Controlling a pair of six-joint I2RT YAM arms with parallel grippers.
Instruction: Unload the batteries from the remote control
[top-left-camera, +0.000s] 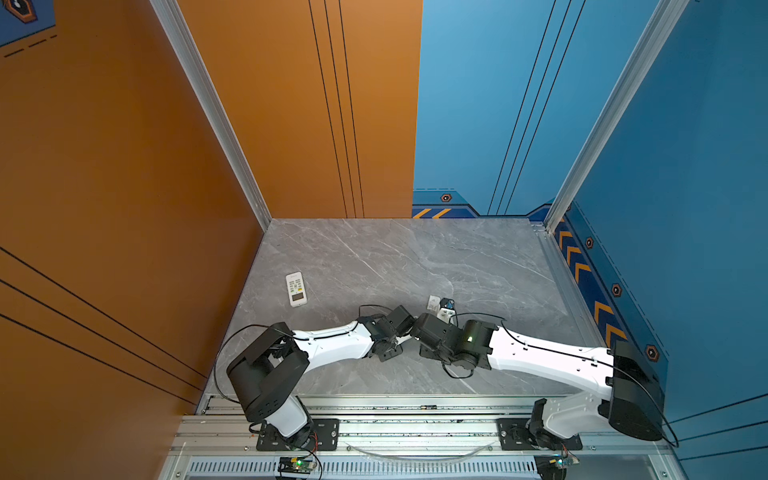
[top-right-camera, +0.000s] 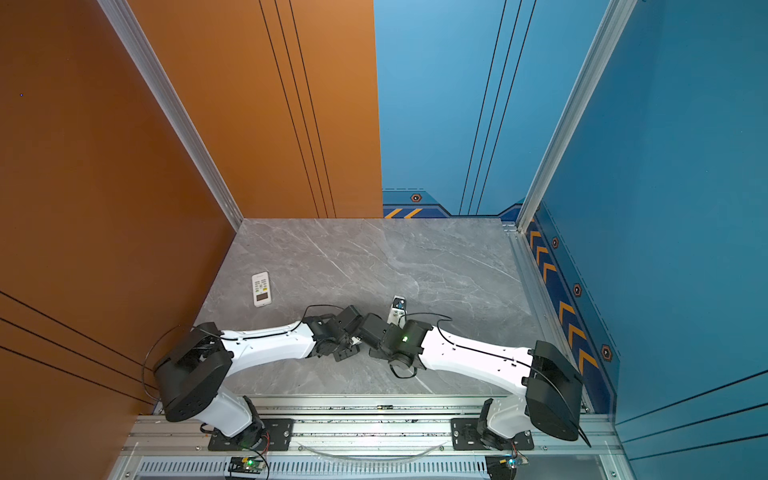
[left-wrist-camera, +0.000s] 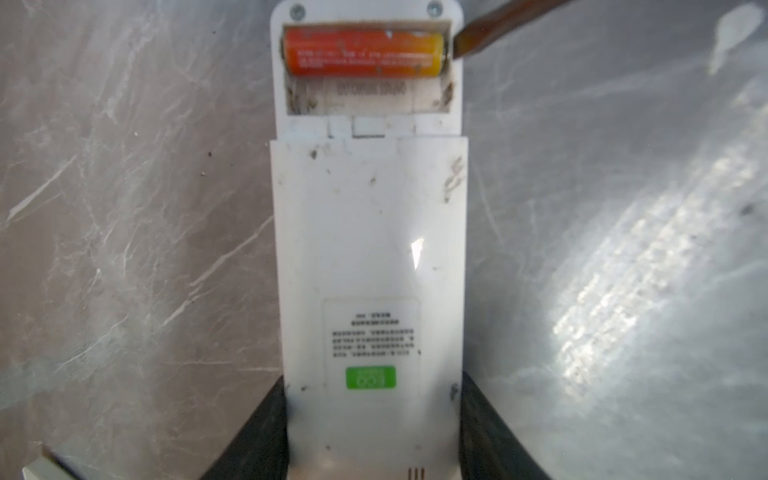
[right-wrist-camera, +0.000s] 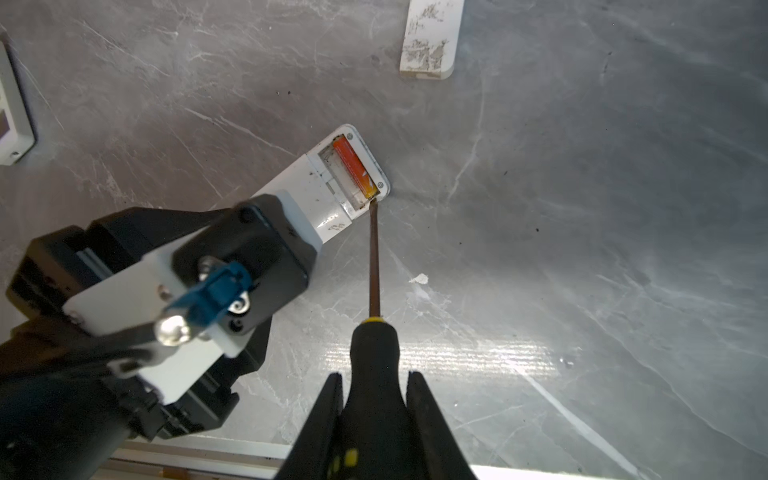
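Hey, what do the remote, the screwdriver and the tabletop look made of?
The remote looks like white plastic: smooth, faintly glossy, scuffed dark. The screwdriver has a brownish metal shaft, maybe rusty, and a black handle with yellow ring, likely plastic or rubber. The tabletop is grey veined stone or marble-look laminate, polished enough to mirror light.

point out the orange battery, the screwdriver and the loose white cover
orange-red cylindrical battery (left-wrist-camera: 363, 52), left wrist view, middle of its printed side
black-and-yellow-handled screwdriver (right-wrist-camera: 374, 349), right wrist view, black handle near the shaft
white rectangular plastic cover (right-wrist-camera: 432, 37), right wrist view, middle of its scuffed face
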